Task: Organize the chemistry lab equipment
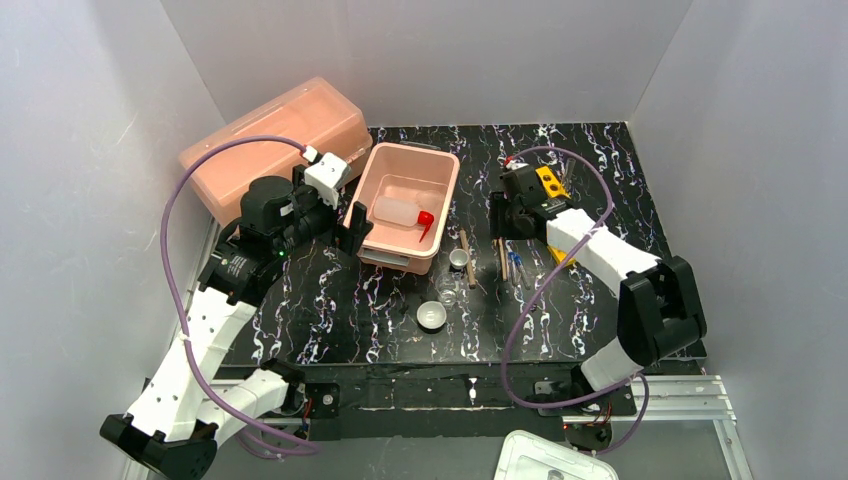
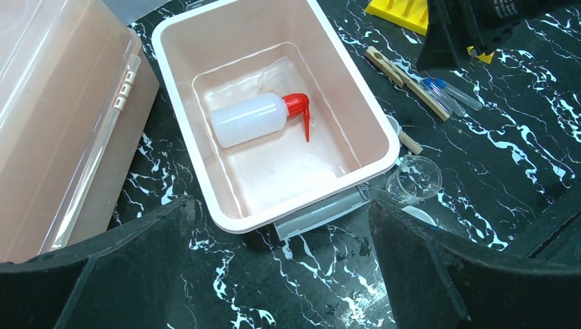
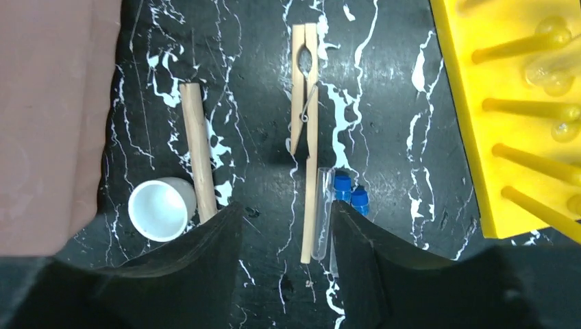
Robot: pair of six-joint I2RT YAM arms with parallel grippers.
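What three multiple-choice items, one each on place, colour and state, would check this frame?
1. Where is the white squeeze bottle?
A. standing on the table
B. lying in the pink tub
C. held in a gripper

2. What colour is the holed rack?
A. yellow
B. blue
C. white

3. How is the left gripper?
A. shut on the bottle
B. shut on the tub's rim
C. open, holding nothing

Key:
1 B: it lies on its side on the tub floor.
2 A: the right wrist view shows it bright yellow.
3 C: its fingers stand wide apart and touch nothing.
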